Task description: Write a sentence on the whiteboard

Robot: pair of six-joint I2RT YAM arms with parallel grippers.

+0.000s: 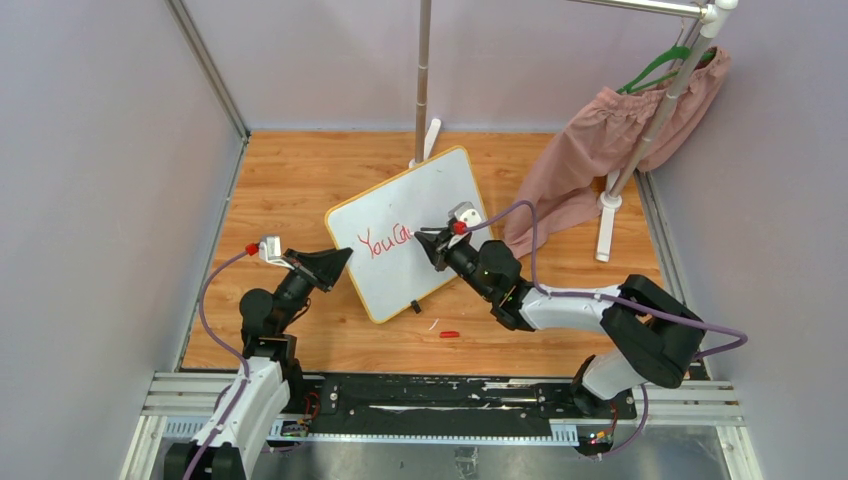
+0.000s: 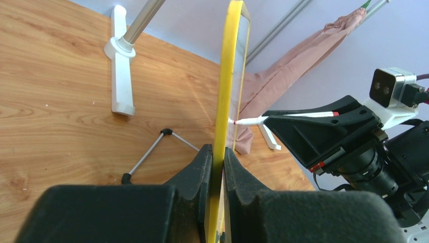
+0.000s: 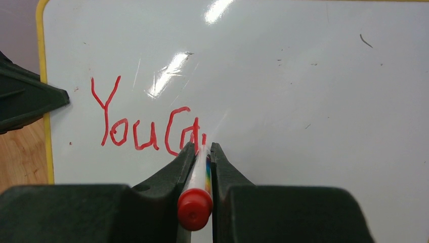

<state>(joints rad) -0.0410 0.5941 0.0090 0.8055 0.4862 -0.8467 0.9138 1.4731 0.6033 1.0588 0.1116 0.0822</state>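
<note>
Red writing: I read "You Ca" so far in the sentence (image 3: 146,129), slanting across the left part of the whiteboard (image 1: 420,215); the last stroke sits right at the pen tip.
Whiteboard: it stands tilted up off the wooden table (image 1: 300,180), near the middle, with a yellow rim; from my left wrist camera I see it edge-on, the yellow rim (image 2: 222,116) running straight up between my fingers.
Left gripper (image 2: 217,157): I have it pinching the left edge of the board, one finger on each face, holding it up.
Right gripper (image 3: 202,152): pressed around a marker (image 3: 198,187), whose red back end points at my camera and whose tip touches the board surface just after the "a".
Marker from the left side: its white barrel reaches out from the right gripper to meet the board's writing face.
Red cap (image 1: 449,334): it lies on the table just in front of the board's near corner, apart from both arms.
Clothes rack (image 1: 423,70): its pole and white foot stand behind the board.
Pink garment (image 1: 600,150): hangs on a green hanger at the far right, its hem beside the board's right edge.
</note>
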